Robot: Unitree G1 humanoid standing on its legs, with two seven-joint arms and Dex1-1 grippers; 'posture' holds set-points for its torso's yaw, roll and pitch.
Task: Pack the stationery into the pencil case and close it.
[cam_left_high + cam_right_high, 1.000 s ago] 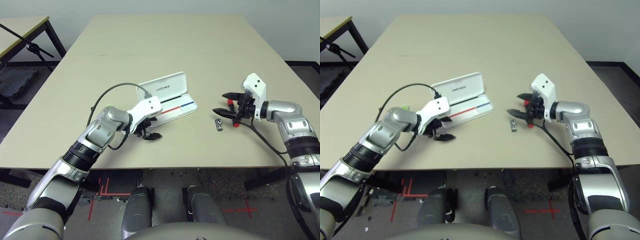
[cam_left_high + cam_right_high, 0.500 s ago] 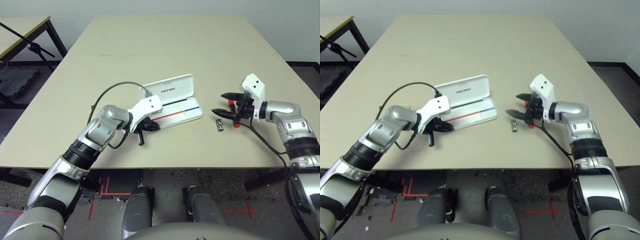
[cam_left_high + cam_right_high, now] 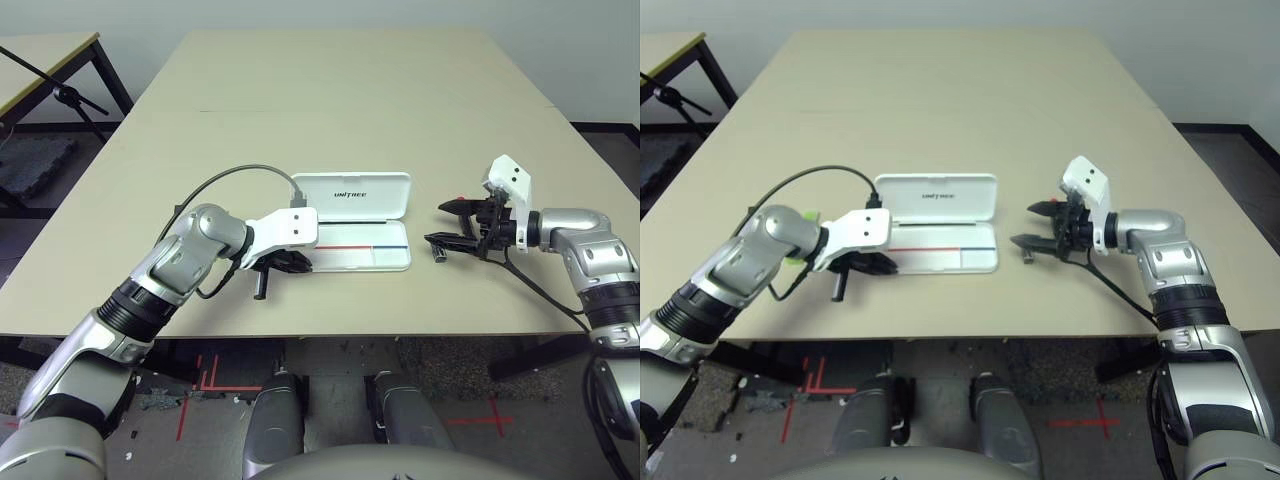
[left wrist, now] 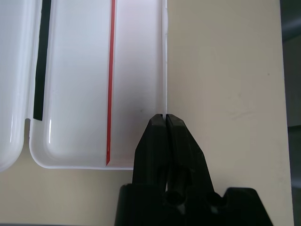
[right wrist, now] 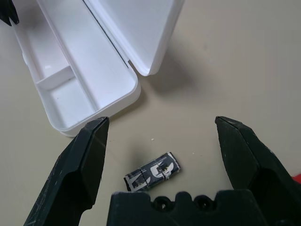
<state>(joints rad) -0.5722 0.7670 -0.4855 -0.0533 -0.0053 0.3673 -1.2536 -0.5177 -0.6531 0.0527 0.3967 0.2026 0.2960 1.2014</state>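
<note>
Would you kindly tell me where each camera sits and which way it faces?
Left and right eye views: on the head, looking down at the table; silver forearms show.
Left wrist view: along the shut left gripper, pinching the pencil case wall.
Right wrist view: along the open right gripper, above the block.
Both wrist views share the case.

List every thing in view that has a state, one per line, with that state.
Flat white hard pencil case: open, lid tilted back, tray empty, lying on the tan table.
Left gripper: shut, pinching the tray's near rim.
Right gripper: open, holding nothing, poised over the block.
Small black-and-silver block: loose on the table, outside the case.
Red marker: on the table behind the right gripper, mostly hidden.
</note>
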